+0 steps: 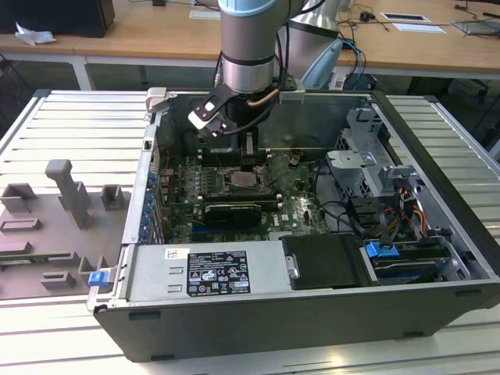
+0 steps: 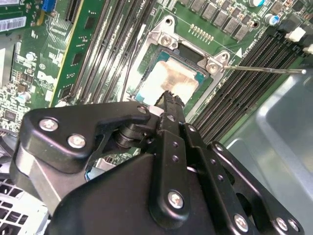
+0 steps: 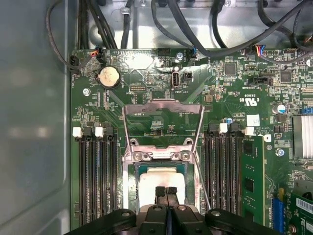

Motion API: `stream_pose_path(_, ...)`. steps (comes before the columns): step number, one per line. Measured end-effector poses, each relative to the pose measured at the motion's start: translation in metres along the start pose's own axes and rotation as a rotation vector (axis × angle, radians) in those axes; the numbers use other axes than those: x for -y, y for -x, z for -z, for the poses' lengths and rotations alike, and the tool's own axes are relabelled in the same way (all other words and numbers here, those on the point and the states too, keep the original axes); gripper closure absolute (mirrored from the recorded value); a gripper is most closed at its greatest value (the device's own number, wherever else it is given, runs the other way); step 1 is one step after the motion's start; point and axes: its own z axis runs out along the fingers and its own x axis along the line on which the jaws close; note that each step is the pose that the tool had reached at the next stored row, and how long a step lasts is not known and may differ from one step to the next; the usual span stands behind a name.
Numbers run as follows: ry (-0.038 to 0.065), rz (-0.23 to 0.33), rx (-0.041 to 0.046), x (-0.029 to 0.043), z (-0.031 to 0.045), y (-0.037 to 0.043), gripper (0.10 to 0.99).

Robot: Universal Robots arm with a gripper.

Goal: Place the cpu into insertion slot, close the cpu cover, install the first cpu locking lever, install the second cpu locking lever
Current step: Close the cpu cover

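Shown with end effector (image 3: 165, 190) pinched narrow and empty over the cpu (image 3: 161, 180) lying in the insertion slot (image 3: 127, 186), cpu cover (image 3: 162, 103) open; likely hazard: sideways drag skewing the chip against the socket contacts.

One cpu (image 3: 161, 182), one cpu cover (image 3: 161, 104), one insertion slot (image 3: 129, 186), one coin battery (image 3: 109, 77).

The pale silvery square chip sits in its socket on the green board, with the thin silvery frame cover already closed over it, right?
Not closed. In the first wrist view the thin silvery frame cover is swung open, away from the socket, leaving the pale silvery square chip bare in it.
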Motion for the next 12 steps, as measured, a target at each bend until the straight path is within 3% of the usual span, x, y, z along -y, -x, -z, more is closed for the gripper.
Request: stream_pose_path(12,0.000,0.000,-0.0003,-0.0002,0.0037,0.0000,0.980)
